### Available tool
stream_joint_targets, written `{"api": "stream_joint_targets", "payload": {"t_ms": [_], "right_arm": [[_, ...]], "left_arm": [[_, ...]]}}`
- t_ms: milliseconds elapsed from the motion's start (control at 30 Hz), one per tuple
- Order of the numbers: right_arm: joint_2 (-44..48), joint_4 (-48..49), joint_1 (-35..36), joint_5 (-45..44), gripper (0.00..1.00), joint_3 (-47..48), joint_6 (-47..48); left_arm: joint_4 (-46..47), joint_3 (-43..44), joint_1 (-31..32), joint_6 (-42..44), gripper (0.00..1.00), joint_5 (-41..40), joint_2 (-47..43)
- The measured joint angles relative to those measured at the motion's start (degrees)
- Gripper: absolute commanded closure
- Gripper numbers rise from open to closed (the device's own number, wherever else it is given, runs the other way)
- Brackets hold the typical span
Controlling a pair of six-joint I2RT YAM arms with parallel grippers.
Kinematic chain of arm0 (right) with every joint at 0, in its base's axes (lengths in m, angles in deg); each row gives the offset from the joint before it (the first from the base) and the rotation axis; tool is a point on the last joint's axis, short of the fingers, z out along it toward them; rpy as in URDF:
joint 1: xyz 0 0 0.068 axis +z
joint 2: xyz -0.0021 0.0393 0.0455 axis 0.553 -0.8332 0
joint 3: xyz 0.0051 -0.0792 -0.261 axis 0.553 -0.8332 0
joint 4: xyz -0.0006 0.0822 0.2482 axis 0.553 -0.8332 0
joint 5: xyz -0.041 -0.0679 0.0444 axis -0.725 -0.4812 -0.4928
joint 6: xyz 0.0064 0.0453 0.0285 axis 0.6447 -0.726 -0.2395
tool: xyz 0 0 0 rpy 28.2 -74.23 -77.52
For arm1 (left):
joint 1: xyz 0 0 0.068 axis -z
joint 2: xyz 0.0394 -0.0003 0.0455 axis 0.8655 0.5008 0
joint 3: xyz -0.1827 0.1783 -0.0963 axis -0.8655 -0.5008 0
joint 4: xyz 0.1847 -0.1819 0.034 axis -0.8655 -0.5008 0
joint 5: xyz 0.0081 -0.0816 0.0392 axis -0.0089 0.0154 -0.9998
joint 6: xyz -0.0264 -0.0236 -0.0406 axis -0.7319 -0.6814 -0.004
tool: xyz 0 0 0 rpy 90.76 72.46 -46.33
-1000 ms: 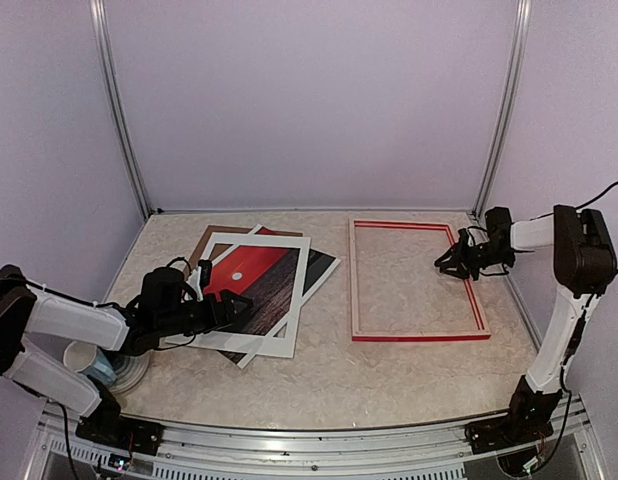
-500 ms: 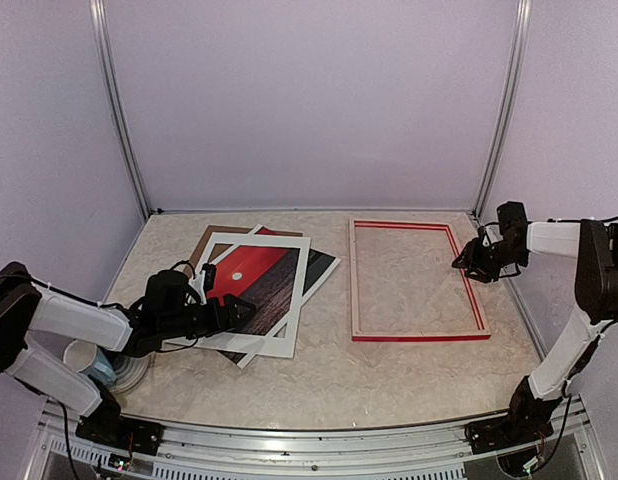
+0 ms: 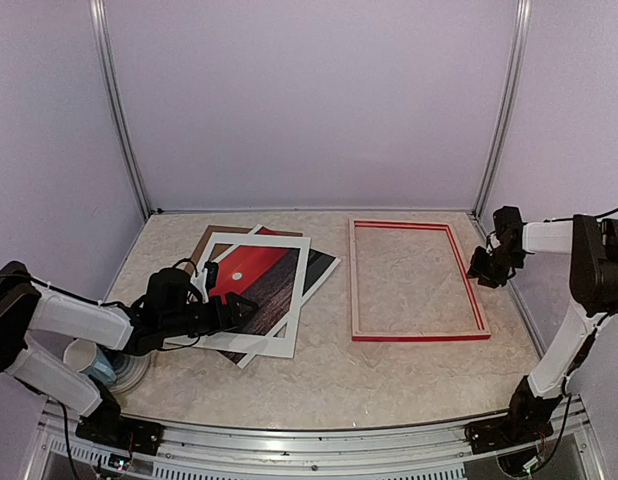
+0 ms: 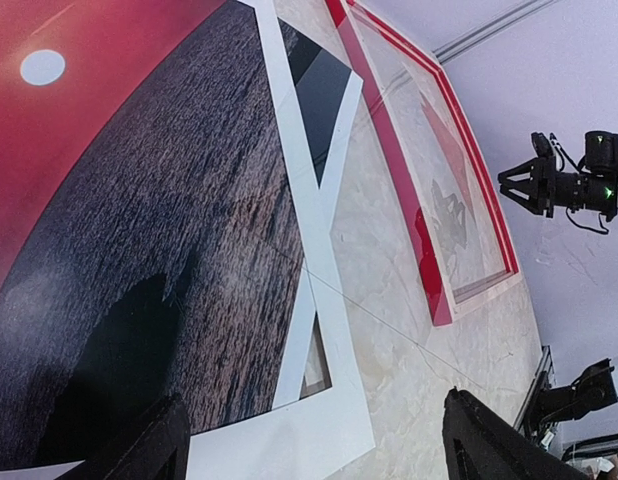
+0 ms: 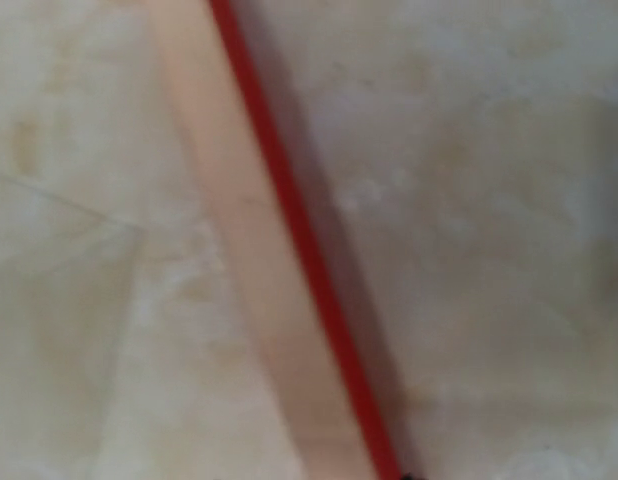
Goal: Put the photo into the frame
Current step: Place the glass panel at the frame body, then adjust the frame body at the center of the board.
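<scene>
Photo (image 3: 259, 272): lying left of the frame (image 3: 419, 337), long edges nearly parallel to it; hovering there with nearer left gripper (image 3: 229, 292) spread wide, empty.

The top camera looks down from high behind on the whole table (image 3: 319, 385). The left wrist camera lies low over the photo (image 4: 139, 250), facing the frame (image 4: 389, 160). The right wrist camera is very near one frame rail; all three views share the frame.
</scene>
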Motion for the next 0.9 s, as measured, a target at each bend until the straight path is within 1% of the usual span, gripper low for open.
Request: {"api": "stream_joint_targets", "payload": {"t_ms": [233,333,500,600,700,900], "right_arm": [[-2.16,0.35,-0.02,-0.9,0.66,-0.39,0.59],[-2.16,1.16,-0.02,-0.61,0.69,-1.68,0.72],[-1.92,2.97,0.07,-0.55,0.79,-4.04,1.05],[-1.09,4.66,0.87,-0.26,0.81,-5.53,2.21],[0.31,5.97,2.62,-0.83,0.83,-7.58,1.86],[4.04,7.63,6.62,-3.1,0.84,-12.22,-0.07]], "left_arm": [[-2.03,1.95,0.0,0.68,0.13,-0.04,-0.02],[-2.51,4.0,0.0,0.9,0.13,-0.04,0.61],[-3.67,11.5,0.0,1.46,0.13,0.02,5.31],[-3.96,17.0,0.0,1.81,0.13,0.11,9.2],[-3.82,20.41,0.0,1.9,0.13,0.63,12.13],[-3.39,21.94,0.17,1.7,0.13,1.86,15.98]]}}
